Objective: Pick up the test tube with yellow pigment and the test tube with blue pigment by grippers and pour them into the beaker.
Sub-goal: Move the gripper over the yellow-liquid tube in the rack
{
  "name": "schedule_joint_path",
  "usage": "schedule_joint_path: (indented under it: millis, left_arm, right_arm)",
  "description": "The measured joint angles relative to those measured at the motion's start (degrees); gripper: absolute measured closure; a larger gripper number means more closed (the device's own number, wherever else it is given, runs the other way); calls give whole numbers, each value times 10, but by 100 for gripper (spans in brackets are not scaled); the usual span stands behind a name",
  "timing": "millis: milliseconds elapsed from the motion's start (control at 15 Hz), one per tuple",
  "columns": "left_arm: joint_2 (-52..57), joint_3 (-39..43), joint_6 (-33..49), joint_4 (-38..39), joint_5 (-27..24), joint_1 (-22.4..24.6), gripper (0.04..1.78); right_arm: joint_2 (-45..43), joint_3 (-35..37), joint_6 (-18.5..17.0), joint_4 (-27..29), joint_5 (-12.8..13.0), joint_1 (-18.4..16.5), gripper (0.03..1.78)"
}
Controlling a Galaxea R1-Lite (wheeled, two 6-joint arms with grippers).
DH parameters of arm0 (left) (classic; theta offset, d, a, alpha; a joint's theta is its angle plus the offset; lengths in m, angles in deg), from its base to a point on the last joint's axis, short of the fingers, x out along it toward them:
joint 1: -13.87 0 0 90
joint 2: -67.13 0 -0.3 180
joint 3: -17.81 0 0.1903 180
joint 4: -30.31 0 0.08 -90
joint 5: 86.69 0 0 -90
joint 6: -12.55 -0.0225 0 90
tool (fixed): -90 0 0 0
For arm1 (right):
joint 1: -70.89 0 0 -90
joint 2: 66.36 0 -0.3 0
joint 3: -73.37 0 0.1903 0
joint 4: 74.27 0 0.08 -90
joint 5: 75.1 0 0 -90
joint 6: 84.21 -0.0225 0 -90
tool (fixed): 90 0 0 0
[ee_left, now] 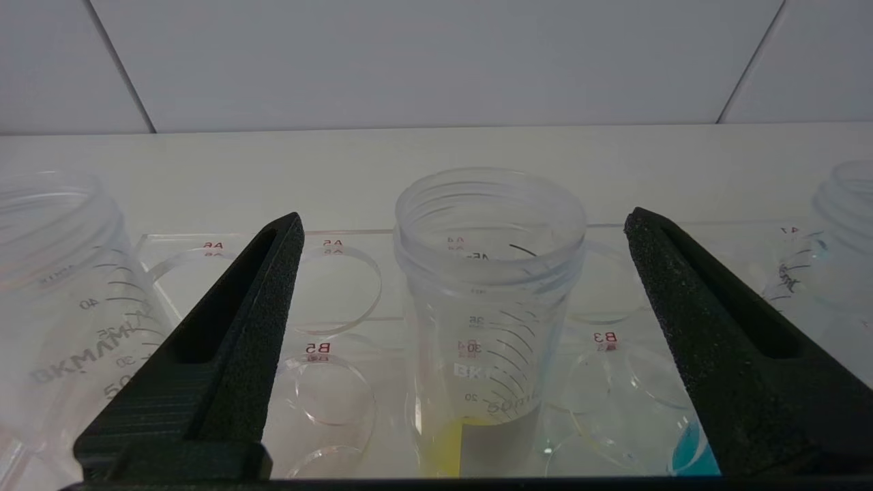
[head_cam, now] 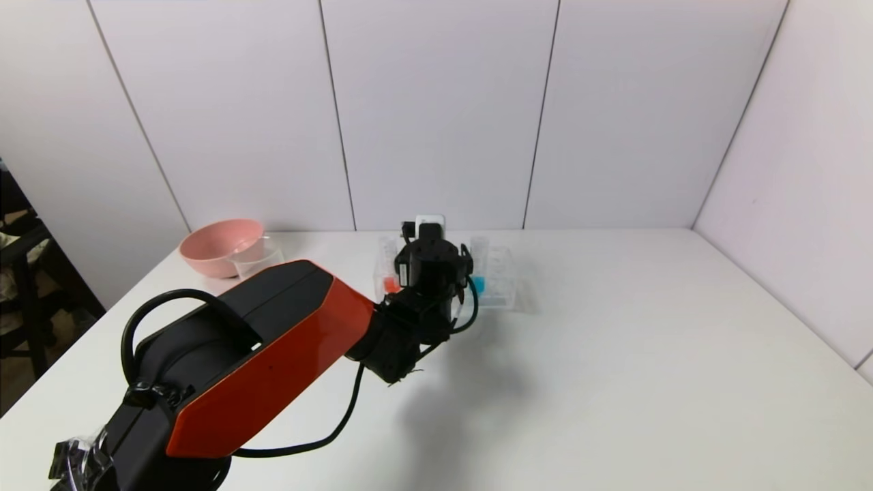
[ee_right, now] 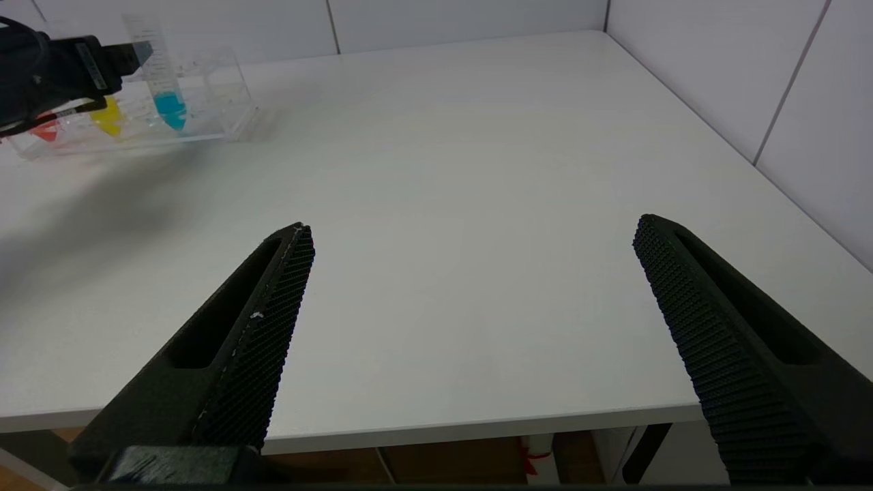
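The yellow tube point(ee_left: 487, 307) stands upright in the clear rack point(ee_left: 354, 239) at the table's far middle, between the wide-spread, empty fingers of the left gripper point(ee_left: 464, 300). The blue tube point(ee_left: 696, 447) stands at its 3 o'clock and the beaker point(head_cam: 256, 256) well off at 9 o'clock. The gripper should close squarely below the rim, then lift straight up; the right gripper point(ee_right: 470, 327) hangs open and idle over the near edge.

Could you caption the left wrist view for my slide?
Left tool, fingers spread, straddles the yellow-pigment tube standing in the clear rack.
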Motion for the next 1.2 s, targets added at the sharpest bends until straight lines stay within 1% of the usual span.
schedule_joint_path:
  millis: [467, 600, 667, 733, 800, 1200]
  left_arm:
    - [-16, -23, 1, -15, -1, 4, 20]
    - [-21, -28, 0, -24, -1, 5, 25]
    - [-24, -31, 1, -25, -1, 5, 32]
    - [-26, -33, 1, -26, 0, 5, 69]
    - [-29, -34, 2, -27, 0, 5, 127]
    - [-33, -37, 2, -27, 0, 5, 127]
  right_arm:
    - [0, 0, 0, 0, 0, 0, 10]
    - [0, 0, 0, 0, 0, 0, 10]
    - [0, 0, 0, 0, 0, 0, 10]
    - [0, 0, 0, 0, 0, 0, 10]
    - [0, 0, 0, 0, 0, 0, 10]
    - [0, 0, 0, 0, 0, 0, 10]
